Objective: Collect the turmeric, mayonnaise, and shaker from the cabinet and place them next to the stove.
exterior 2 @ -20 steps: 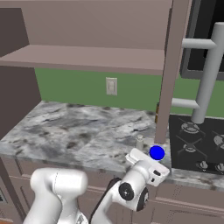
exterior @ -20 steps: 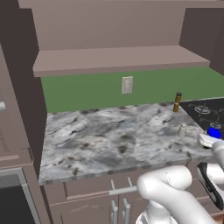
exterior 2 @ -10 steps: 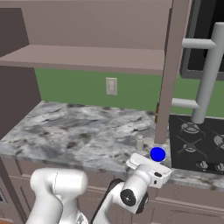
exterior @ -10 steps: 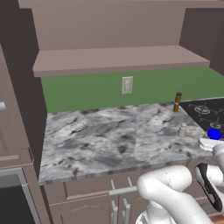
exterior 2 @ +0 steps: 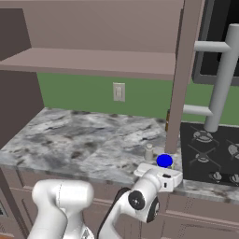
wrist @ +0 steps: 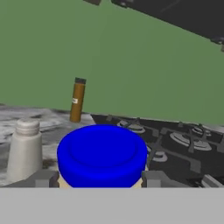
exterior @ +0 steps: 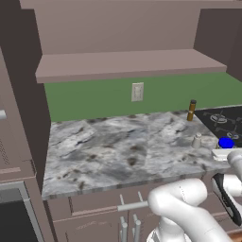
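The mayonnaise (wrist: 101, 153), a cream jar with a blue lid, sits between my two fingertips, which press on its sides. My gripper (wrist: 98, 179) is shut on it at the counter's front edge (exterior: 226, 142), just left of the stove (exterior: 224, 120). The pale shaker (exterior: 197, 140) stands on the counter close to the jar's left (wrist: 25, 148). At the green wall, by the stove's back corner, the slim amber turmeric (exterior: 192, 110) stands upright (wrist: 77, 100). The cabinet shelf (exterior: 127, 64) hangs above with nothing on it.
A marble counter (exterior: 118, 146) spreads to the left of the jar. A mauve upright post (exterior 2: 179, 84) rises between counter and stove (exterior 2: 210, 149). An outlet (exterior: 137, 91) sits on the green wall. Drawers with handles (exterior: 130, 206) run below the counter.
The hand and the blue-lidded jar have shifted slightly left along the counter's front edge. The shaker and turmeric have stayed put.
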Robot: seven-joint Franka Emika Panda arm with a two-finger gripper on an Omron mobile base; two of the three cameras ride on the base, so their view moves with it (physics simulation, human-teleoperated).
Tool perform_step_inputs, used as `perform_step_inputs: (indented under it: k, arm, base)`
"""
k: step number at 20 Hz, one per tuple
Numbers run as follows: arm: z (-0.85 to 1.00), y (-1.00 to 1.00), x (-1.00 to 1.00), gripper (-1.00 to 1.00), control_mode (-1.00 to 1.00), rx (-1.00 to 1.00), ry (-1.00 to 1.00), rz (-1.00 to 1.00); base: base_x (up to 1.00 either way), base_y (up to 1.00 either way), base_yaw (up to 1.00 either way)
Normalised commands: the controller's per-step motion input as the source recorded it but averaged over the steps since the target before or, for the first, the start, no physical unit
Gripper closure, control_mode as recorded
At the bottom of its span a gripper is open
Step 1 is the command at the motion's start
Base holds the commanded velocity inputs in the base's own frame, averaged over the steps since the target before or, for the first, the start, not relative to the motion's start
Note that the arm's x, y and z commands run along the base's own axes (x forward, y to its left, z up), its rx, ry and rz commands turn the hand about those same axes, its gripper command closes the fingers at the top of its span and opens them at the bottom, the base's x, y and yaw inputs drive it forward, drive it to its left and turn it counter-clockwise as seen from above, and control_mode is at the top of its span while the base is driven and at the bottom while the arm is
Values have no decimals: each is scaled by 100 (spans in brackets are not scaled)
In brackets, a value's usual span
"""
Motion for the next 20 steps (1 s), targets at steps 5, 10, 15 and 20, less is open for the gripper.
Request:
perform_step_inputs:
  k: [5,10,15,20]
  arm:
    - [-22,0,6,100,-100,0,0,0]
    - [-24,0,16,100,-100,0,0,1]
    - [-17,0,21,100,-100,0,4,4]
    - [-14,0,2,-100,-100,0,2,0]
  base:
    - [0,0,0]
    - [0,0,0]
    - [0,0,0]
    - [0,0,0]
